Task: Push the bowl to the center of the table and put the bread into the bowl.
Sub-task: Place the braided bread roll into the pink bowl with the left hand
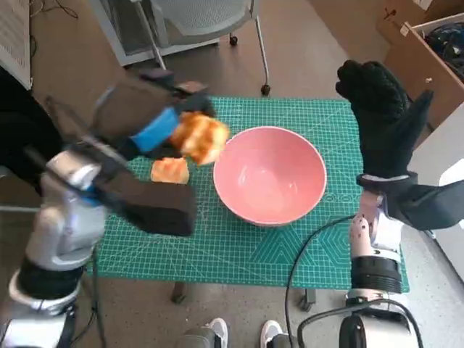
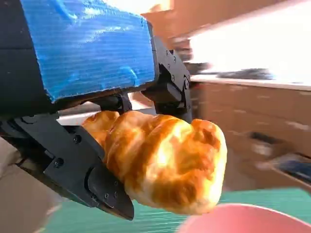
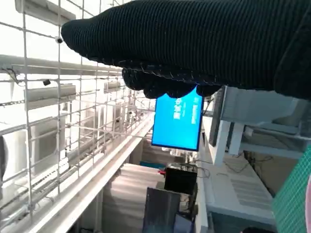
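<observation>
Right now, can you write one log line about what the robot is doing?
left hand: holds bread beside bowl | right hand: raised, empty | second bread: on mat

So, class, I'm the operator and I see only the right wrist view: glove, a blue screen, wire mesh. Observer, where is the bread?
Observer: The left hand holds one bread piece raised beside the pink bowl, left of its rim.
Operator: Is any bread in the bowl?
Observer: No, the bowl is empty. A second bread piece lies on the green mat.
Operator: And my right hand?
Observer: The right hand is raised to the right of the bowl, holding nothing and apart from it.
</observation>
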{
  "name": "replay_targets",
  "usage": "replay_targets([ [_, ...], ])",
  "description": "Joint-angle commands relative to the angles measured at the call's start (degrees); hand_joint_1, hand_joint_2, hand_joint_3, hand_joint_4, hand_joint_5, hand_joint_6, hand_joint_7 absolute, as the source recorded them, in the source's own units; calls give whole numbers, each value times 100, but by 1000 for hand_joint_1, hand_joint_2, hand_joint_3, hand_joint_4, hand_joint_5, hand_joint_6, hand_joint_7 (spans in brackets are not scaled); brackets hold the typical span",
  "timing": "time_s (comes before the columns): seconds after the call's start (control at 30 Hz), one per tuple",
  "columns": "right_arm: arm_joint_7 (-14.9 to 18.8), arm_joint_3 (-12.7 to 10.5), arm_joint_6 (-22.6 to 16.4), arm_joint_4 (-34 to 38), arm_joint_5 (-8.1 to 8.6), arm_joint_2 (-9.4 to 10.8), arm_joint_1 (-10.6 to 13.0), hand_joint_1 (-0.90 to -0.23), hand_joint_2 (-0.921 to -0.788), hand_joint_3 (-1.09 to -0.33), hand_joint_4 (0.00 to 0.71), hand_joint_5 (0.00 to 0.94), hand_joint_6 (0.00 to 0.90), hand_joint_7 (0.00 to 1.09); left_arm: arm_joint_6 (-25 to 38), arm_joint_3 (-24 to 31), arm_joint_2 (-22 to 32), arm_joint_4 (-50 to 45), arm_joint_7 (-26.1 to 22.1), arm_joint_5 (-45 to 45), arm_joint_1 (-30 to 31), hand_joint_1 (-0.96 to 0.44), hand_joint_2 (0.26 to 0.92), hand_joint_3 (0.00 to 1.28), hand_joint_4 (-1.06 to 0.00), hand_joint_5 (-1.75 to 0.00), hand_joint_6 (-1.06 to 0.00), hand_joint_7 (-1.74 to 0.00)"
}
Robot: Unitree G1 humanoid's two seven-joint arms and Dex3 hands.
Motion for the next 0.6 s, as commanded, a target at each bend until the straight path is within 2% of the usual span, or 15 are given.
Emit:
replay_targets([
  [0.03, -68, 22, 41, -88, -37, -23, 202, -510, -921, -549, 373, 0, 336, 252, -748, -447, -243, 859, 268, 55, -526, 1, 920, 28, -761, -1092, -642, -1143],
  [0.3, -115, 40, 43, -232, -69, -53, 299, -516, -921, -552, 360, 0, 324, 255, -1920, -966, -540, 2387, 557, 106, -1148, 1, 919, 18, -729, -1085, -701, -1121],
  [0.6, -225, 52, 91, -424, -81, -88, 391, -512, -921, -561, 358, 0, 319, 267, -2690, -1309, -828, 4011, 841, 189, -1652, 0, 920, 39, -708, -1120, -669, -1142],
])
